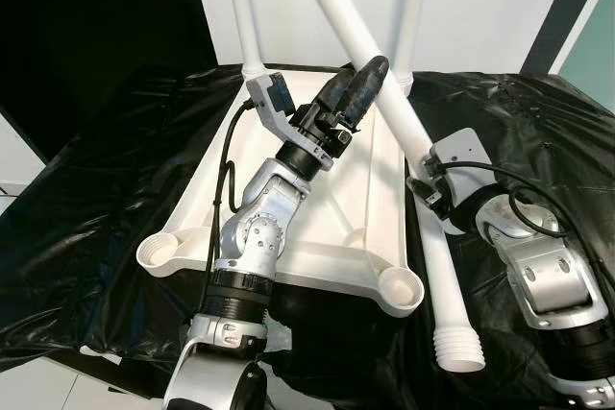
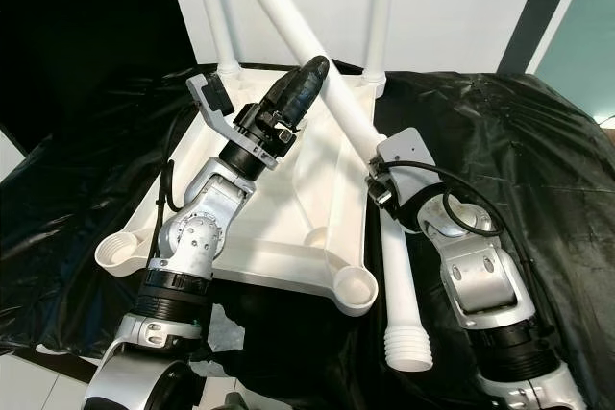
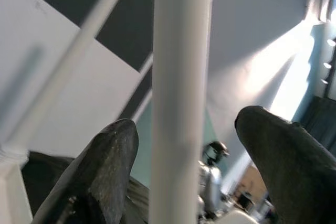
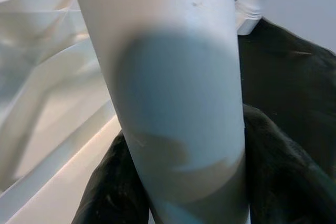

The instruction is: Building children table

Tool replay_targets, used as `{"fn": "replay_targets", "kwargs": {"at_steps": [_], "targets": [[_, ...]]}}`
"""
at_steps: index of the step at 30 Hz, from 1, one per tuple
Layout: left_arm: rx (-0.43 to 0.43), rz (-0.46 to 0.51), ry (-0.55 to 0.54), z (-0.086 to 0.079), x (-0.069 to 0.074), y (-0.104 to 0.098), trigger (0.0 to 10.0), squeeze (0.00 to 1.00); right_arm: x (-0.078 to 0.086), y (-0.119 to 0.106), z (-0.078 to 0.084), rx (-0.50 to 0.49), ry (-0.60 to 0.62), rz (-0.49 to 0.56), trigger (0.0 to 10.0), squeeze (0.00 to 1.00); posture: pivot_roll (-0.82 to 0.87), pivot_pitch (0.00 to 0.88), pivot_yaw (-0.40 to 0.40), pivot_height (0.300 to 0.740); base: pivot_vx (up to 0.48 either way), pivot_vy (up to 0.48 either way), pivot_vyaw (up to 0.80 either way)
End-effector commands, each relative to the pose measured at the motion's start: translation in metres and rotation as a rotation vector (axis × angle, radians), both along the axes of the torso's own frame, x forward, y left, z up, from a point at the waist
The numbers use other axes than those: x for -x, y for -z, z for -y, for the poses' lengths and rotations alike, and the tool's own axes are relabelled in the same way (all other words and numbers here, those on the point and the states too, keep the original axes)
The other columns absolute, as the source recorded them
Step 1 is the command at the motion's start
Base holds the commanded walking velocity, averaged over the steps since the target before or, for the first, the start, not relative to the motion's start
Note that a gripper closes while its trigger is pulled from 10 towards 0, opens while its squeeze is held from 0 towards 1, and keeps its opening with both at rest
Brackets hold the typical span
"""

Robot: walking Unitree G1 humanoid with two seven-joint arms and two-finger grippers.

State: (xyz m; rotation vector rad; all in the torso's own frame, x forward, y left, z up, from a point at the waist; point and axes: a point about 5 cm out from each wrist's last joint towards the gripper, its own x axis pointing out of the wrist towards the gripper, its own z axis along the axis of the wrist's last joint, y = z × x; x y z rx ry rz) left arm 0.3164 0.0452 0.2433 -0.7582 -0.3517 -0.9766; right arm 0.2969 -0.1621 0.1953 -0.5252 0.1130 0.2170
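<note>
We see a work surface draped in crinkled black sheeting (image 1: pixel 115 170), bearing an upturned white tabletop (image 1: pixel 317 237) with corner sockets; it lies directly beneath our left gripper's (image 1: pixel 365 79) jaws and just beside our right gripper (image 1: pixel 420 184).

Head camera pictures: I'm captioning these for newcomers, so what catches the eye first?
A long white table leg slants across the middle, clamped in the right gripper and flanked by the left gripper's black fingers. Beneath lies the upturned white tabletop on black sheeting, two legs already standing at its far corners.
</note>
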Motion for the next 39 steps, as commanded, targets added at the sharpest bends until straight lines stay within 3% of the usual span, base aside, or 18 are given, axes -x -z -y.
{"fn": "replay_targets", "kwargs": {"at_steps": [1,6,7,10,11,14,15,16,17,18,20,23,25,27,28,31,39], "targets": [[-0.031,0.17,0.238,0.004,0.019,0.0,10.0,0.0,-0.002,-0.007,-0.002,0.004,0.065,0.088,0.0,0.0,-0.06,0.0,0.025,0.74,0.0,0.0,0.0],[-0.098,0.219,0.235,0.0,0.024,0.007,10.0,0.0,-0.001,-0.009,-0.012,0.03,0.124,0.186,0.0,0.0,-0.06,0.0,0.029,0.74,0.0,0.0,0.0],[-0.172,0.268,0.243,-0.004,0.027,0.012,10.0,0.0,0.0,-0.005,-0.016,0.022,0.137,0.201,0.0,0.0,-0.06,0.0,0.029,0.74,0.0,0.0,0.0],[-0.243,0.306,0.273,-0.008,0.031,0.018,10.0,0.0,0.001,-0.001,-0.019,0.017,0.143,0.208,0.0,0.0,-0.06,0.0,0.029,0.74,0.0,0.0,0.0],[-0.331,0.33,0.368,-0.014,0.04,0.027,10.0,0.0,0.002,0.001,-0.021,0.009,0.146,0.222,0.0,0.0,-0.06,0.0,0.028,0.74,0.0,0.0,0.0],[-0.331,0.33,0.368,-0.014,0.04,0.027,10.0,0.0,0.002,0.001,-0.021,0.009,0.146,0.222,0.0,0.0,-0.06,0.0,0.028,0.74,0.0,0.0,0.0],[-0.413,0.338,0.481,-0.022,0.05,0.037,10.0,0.0,0.003,0.003,-0.023,-0.001,0.137,0.227,2.0,0.0,-0.06,0.0,0.027,0.74,0.0,0.0,0.0],[-0.499,0.334,0.604,-0.031,0.064,0.048,10.0,0.0,0.003,0.002,-0.024,-0.009,0.133,0.24,10.0,0.0,-0.05,0.0,0.025,0.74,0.0,0.0,0.0],[-0.499,0.334,0.604,-0.031,0.064,0.048,10.0,0.0,0.003,0.002,-0.024,-0.009,0.133,0.24,10.0,0.0,-0.05,0.0,0.025,0.74,0.0,0.0,0.0],[-0.553,0.318,0.704,-0.037,0.075,0.058,10.0,0.0,0.002,0.001,-0.024,-0.01,0.132,0.25,10.0,0.0,-0.05,0.0,0.024,0.74,0.0,0.0,0.0],[-0.553,0.318,0.704,-0.037,0.075,0.058,10.0,0.0,0.002,0.001,-0.024,-0.01,0.132,0.25,10.0,0.0,-0.05,0.0,0.024,0.74,0.0,0.0,0.0],[-0.652,0.297,0.852,-0.044,0.096,0.077,10.0,0.0,0.0,-0.001,-0.021,-0.012,0.157,0.271,10.0,0.0,-0.05,0.0,0.02,0.74,0.0,0.0,0.0],[-0.652,0.297,0.852,-0.044,0.096,0.077,10.0,0.0,0.0,-0.001,-0.021,-0.012,0.157,0.271,10.0,0.0,-0.05,0.0,0.02,0.74,0.0,0.0,0.0],[-0.751,0.296,0.907,-0.049,0.104,0.094,10.0,0.0,-0.001,-0.001,-0.018,-0.016,0.173,0.278,10.0,0.0,-0.05,0.0,0.017,0.74,0.0,0.0,0.0],[-0.751,0.296,0.907,-0.049,0.104,0.094,10.0,0.0,-0.001,-0.001,-0.018,-0.016,0.173,0.278,10.0,0.0,-0.05,0.0,0.017,0.74,0.0,0.0,0.0],[-0.809,0.3,0.858,-0.049,0.101,0.1,10.0,0.0,0.0,0.0,-0.018,-0.017,0.17,0.282,10.0,0.0,-0.05,0.0,0.015,0.74,0.0,0.0,0.0],[-0.856,0.377,0.574,-0.044,0.068,0.102,10.0,0.0,0.001,0.0,-0.024,-0.041,0.145,0.284,10.0,0.0,-0.05,0.0,0.011,0.74,0.0,0.0,0.0]]}}
